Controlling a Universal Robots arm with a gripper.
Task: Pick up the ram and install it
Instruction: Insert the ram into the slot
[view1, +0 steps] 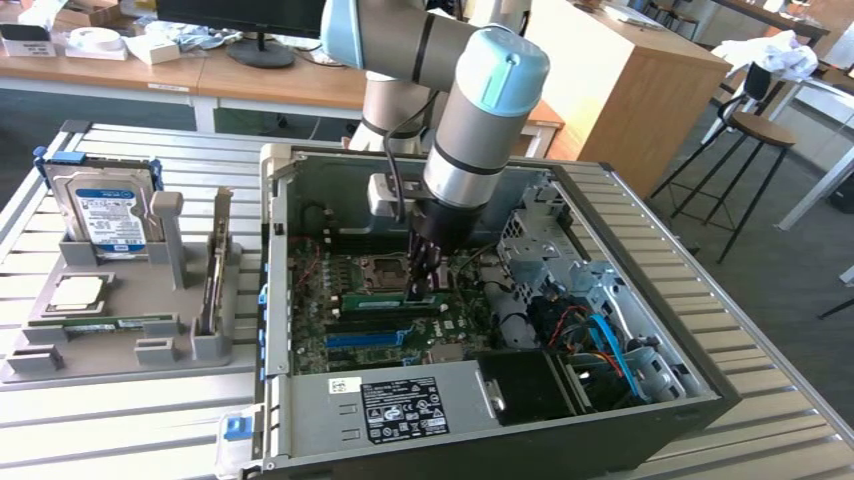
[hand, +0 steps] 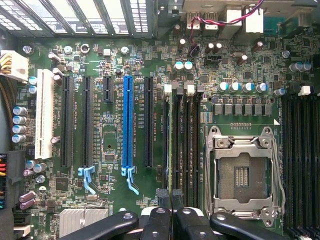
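Observation:
The ram (view1: 378, 300) is a long green stick standing on edge in a memory slot of the motherboard (view1: 350, 330), inside the open computer case (view1: 641, 420). My gripper (view1: 424, 290) reaches straight down into the case, shut on the stick's upper edge near its end on the exterior view's right. In the wrist view the ram (hand: 173, 145) is seen edge-on as a thin pale line in its slot beside the processor socket (hand: 242, 172). The black fingertips of the gripper (hand: 172, 222) are pressed together over it.
A grey holder tray (view1: 34, 365) sits at the exterior view's left with a blue-labelled hard drive (view1: 110, 215), a silver processor chip (view1: 78, 292) and another green stick (view1: 114, 322). Blue cables (view1: 607, 335) and a drive cage (view1: 561, 245) crowd the case's right.

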